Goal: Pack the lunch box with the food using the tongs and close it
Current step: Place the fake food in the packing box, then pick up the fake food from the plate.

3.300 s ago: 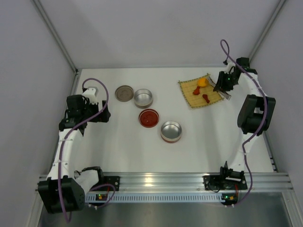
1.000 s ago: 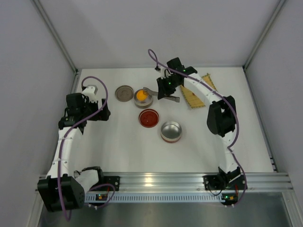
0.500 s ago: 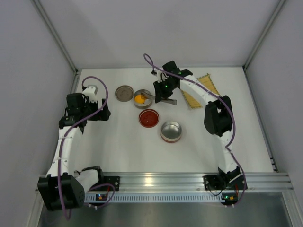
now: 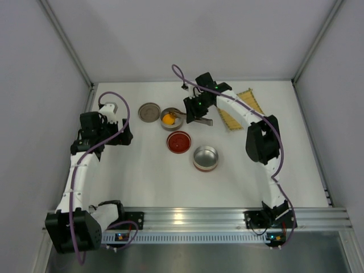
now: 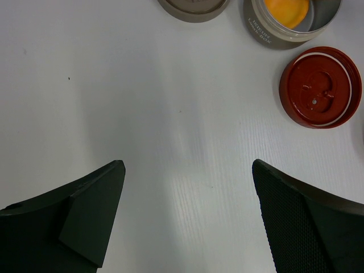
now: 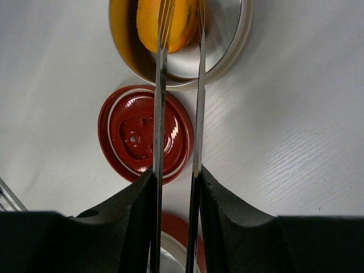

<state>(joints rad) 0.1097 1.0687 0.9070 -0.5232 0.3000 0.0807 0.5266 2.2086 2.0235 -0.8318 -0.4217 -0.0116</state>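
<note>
Two bowls: steel, both on the surface (image 4: pixel 142 182). The back bowl (image 4: pixel 171 118) sits just beside the grey-brown lid (image 4: pixel 149 111). The near bowl (image 4: pixel 205 157), red-banded, sits just beside the red lid (image 4: pixel 178 141).
Edges: walls stand at the left, back and right of the surface, and a metal rail (image 4: pixel 193 216) runs along the near edge.
Open room: bare white surface stretches from the near bowl to the rail, and between the left arm and the lids.
Tongs (image 6: pixel 160 114): one pair. The long axis runs from the right gripper (image 6: pixel 175 170) straight to the back bowl, with the tips pointing into it over the orange piece (image 6: pixel 182 23). Whether they touch it cannot be told.
Right fingers: clamped on the outsides of the tongs' two arms, which stand slightly apart.
Left gripper (image 5: pixel 187 165): fingers wide apart, holding nothing, over bare surface near the lids.
Food: one orange piece, lying in the back bowl.
Lids: two, both flat on the surface.
Bamboo mat (image 4: pixel 253 99): one, back right, partly hidden behind the right arm.
</note>
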